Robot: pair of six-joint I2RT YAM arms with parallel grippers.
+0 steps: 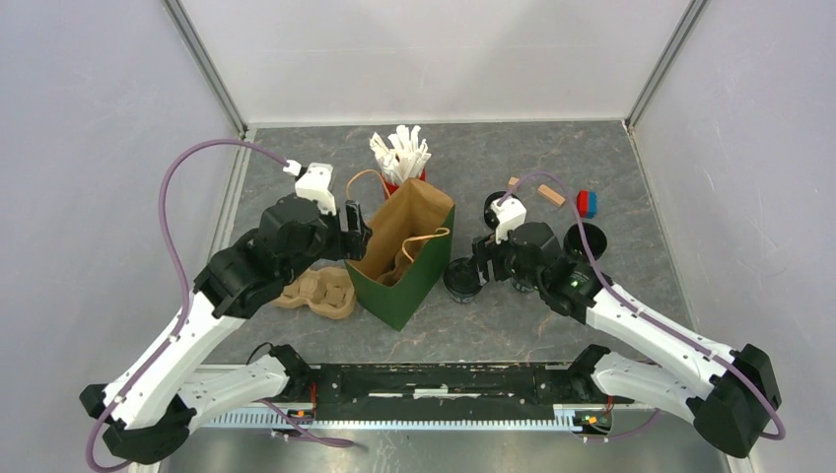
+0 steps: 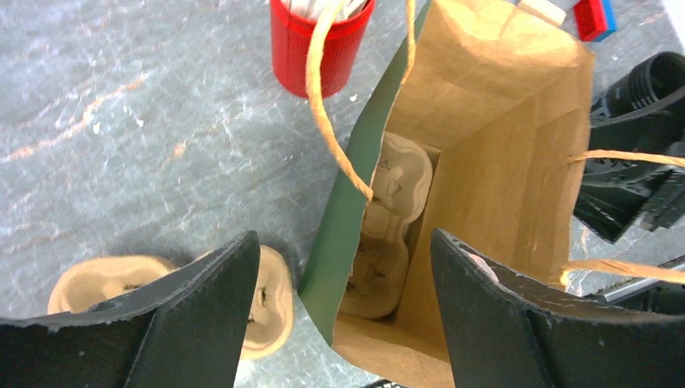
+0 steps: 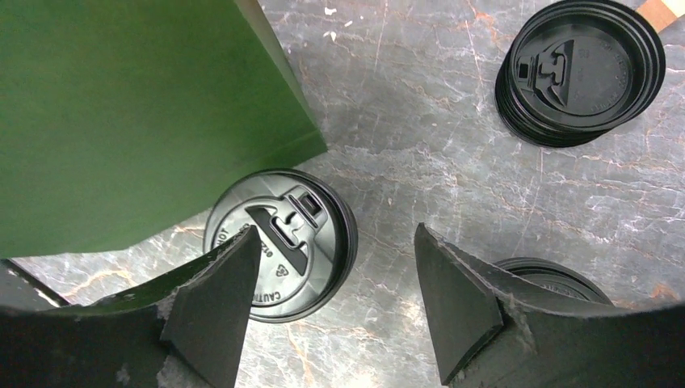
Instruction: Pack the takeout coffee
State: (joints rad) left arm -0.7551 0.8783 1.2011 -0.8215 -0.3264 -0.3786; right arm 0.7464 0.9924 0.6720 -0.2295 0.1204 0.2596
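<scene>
Not packed yet. The coffee cup (image 1: 460,279), lidded, stands on the table (image 1: 552,168) just right of the green bag (image 1: 409,286), centre of the overhead view, lower middle in the right wrist view. The right gripper (image 3: 336,229) hangs over it, fingers spread, holding nothing. The left gripper (image 2: 343,234) is spread too and empty, straddling the bag's left wall at its mouth; can't tell if it touches the paper.

Done, by the look: bag open, one cardboard carrier (image 2: 388,218) at its bottom.

Left: grab the cup and lower it upright into the bag. A second carrier (image 1: 320,293) lies outside, left of the bag.
</scene>
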